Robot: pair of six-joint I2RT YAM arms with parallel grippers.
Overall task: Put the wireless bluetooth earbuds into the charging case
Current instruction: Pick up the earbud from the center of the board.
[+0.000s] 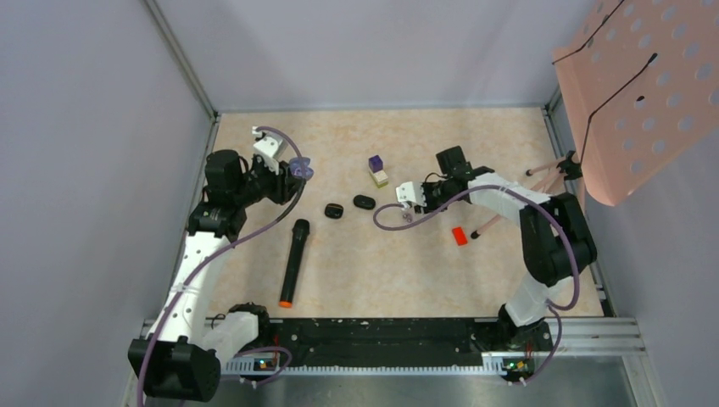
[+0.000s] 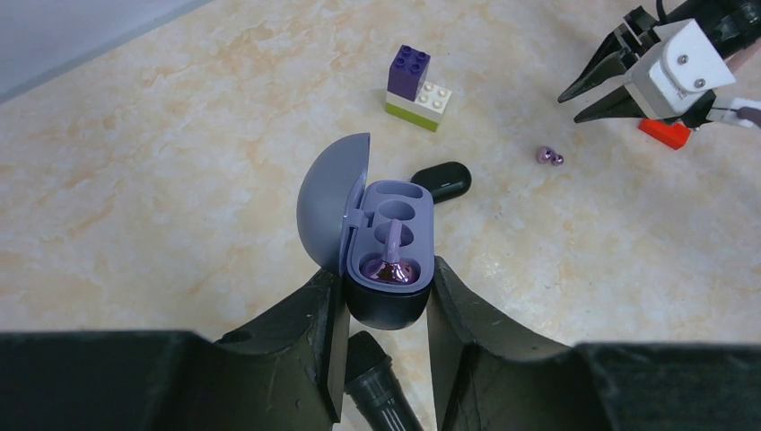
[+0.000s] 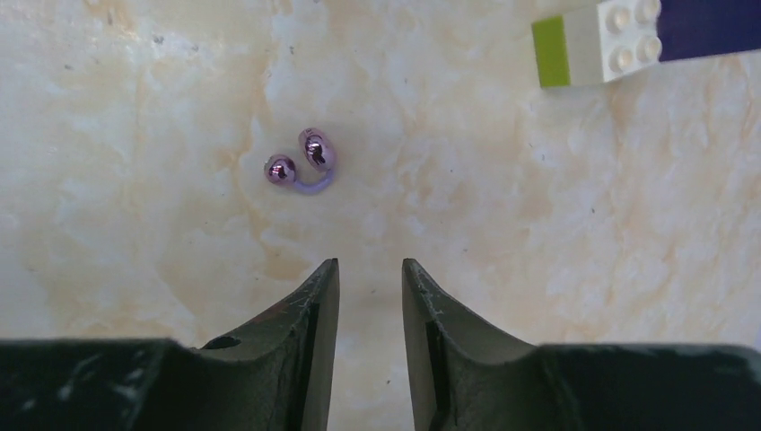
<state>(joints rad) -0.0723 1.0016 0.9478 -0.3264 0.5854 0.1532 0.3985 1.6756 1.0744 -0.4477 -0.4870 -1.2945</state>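
Observation:
My left gripper [image 2: 388,296] is shut on the dark base of an open lilac charging case [image 2: 395,206], held above the table; it also shows in the top view [image 1: 298,169]. One shiny purple clip-shaped earbud [image 2: 392,269] sits in the case's near slot; the far slot is empty. A second shiny purple earbud [image 3: 303,162] lies loose on the table, just ahead and left of my right gripper [image 3: 370,269], which is open and empty. It also shows in the left wrist view [image 2: 549,157]. I see no tiny black earbud pieces.
Two black oval pods [image 1: 333,210] [image 1: 364,202] lie mid-table. A black microphone [image 1: 292,263] lies below the left gripper. A purple, white and green brick stack [image 1: 377,171] and a red block [image 1: 459,236] are near the right gripper. A pink perforated board [image 1: 644,85] leans at the right.

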